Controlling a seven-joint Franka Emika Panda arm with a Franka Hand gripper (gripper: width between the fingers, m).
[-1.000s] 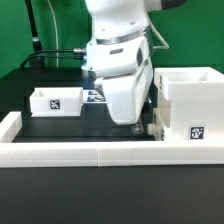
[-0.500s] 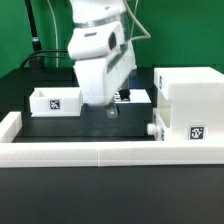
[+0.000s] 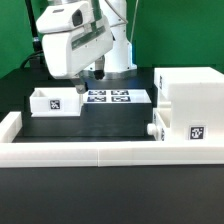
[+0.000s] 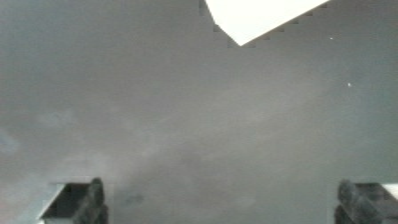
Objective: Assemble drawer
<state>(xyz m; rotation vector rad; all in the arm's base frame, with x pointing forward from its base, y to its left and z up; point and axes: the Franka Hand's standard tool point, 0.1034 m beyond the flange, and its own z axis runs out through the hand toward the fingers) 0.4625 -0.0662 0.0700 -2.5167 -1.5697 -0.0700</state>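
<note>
The tall white drawer housing (image 3: 188, 100) stands at the exterior view's right, with a square tag on its front. A knobbed tray (image 3: 153, 131) sits low in the housing's left side, its knob sticking out. The other small open-top tray (image 3: 55, 101) lies on the black mat at the left, tag facing forward. My gripper (image 3: 90, 78) hangs above the mat, just right of and above that left tray, touching nothing. In the wrist view its fingertips (image 4: 79, 200) stand far apart over blurred dark mat with nothing between them. A white corner (image 4: 263, 18) shows there; I cannot tell what it belongs to.
The marker board (image 3: 108, 97) lies flat on the mat between the left tray and the housing. A low white border wall (image 3: 100, 153) runs along the front and left of the mat. Cables and a green backdrop lie behind.
My gripper has left the spot next to the housing and moved up and to the exterior view's left, uncovering the marker board. The parts have not moved.
</note>
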